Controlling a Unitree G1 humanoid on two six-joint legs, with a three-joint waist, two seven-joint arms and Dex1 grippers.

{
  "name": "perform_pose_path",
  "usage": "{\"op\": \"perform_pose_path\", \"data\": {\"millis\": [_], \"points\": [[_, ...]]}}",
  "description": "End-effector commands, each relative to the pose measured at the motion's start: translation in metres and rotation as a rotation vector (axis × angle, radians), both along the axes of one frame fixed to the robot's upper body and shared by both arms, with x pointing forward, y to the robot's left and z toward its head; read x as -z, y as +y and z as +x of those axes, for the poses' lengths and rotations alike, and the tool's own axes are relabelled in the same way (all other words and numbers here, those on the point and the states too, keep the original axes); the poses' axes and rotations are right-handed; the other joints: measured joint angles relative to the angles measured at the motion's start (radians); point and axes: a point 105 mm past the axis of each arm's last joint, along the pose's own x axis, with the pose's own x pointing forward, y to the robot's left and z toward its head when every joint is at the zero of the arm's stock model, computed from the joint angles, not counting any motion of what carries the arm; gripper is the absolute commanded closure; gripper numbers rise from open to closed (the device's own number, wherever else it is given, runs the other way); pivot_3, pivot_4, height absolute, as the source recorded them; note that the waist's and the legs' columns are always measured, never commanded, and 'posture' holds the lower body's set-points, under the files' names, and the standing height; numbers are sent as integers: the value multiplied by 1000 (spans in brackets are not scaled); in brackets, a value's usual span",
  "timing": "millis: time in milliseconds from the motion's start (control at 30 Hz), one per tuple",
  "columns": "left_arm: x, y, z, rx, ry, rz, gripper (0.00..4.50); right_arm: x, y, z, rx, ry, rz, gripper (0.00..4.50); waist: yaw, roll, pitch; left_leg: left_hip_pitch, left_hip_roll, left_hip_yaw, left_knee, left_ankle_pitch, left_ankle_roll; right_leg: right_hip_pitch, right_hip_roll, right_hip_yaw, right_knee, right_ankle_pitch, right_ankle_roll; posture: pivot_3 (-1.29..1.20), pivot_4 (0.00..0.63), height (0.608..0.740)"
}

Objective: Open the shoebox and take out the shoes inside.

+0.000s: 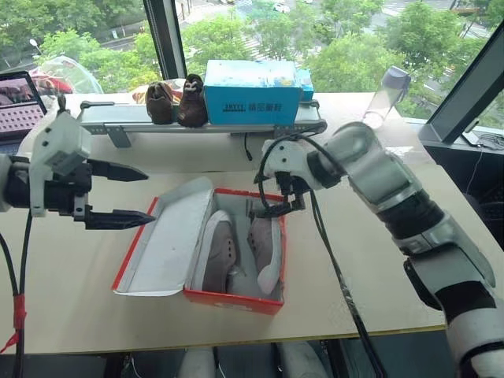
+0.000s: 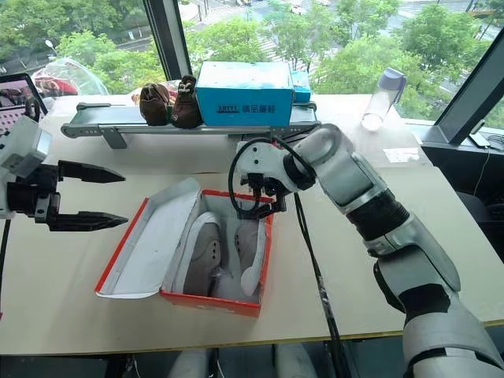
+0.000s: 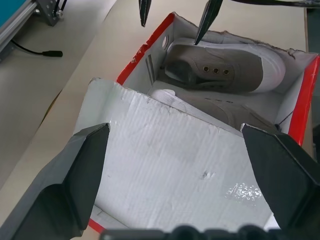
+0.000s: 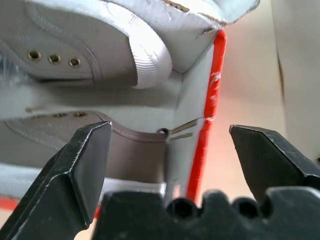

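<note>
1. Left eye view: left pincer (image 1: 118,195) hangs spread wide, empty, left of the shoebox (image 1: 236,298).
2. Shoebox sits open on the table (image 1: 87,307) (lid flopped left), shoes (image 1: 224,250) inside.
3. Right pincer (image 1: 276,206), released, hovers at the box's far rim.

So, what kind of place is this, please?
Probably a lab or office test room on an upper floor: a plain table by big windows over treetops, a small conveyor belt with boxes, and a laptop.
</note>
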Motion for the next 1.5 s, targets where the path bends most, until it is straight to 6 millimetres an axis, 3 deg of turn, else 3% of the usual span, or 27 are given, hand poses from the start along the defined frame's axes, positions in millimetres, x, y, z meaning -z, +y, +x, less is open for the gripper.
{"op": "perform_pose_path", "data": {"millis": [33,167,300,400,800,1000,1500], "points": [[-8,-3,-4,1,-48,-5,0,-24,-5,-6,-251,-230,-156,75,0,0,0,0,0,0,0,0,0,0,0,0,0,0,0,0,150,740],[-7,-5,-6,-5,-50,-17,0,-33,0,-8,-329,-224,-163,75,0,0,0,0,0,0,0,0,0,0,0,0,0,0,0,0,150,740],[-6,-5,-8,-15,-49,-28,0,-45,8,-2,-226,-51,-2,75,-3,0,0,2,0,0,0,0,0,1,0,0,2,0,0,0,150,740],[-6,-5,-10,-19,-47,-29,0,-44,6,-3,-278,-95,7,75,2,0,0,2,0,-1,0,0,0,1,0,0,2,4,-6,0,150,740],[-10,-11,-8,-3,-59,-25,0,-7,11,-15,-620,-365,-218,75,-2,0,0,2,0,-1,0,0,0,1,0,0,2,3,-5,0,150,740],[-11,-12,-12,-11,-55,-24,0,22,-4,-1,-664,-422,-386,75,-1,0,0,3,0,-1,0,0,0,2,0,0,2,3,-5,0,150,740],[-12,-15,-17,-25,-52,-33,0,24,-11,9,-698,-453,-484,75,0,0,0,16,0,-1,-1,0,0,16,0,0,0,-1,0,0,150,740]]}}
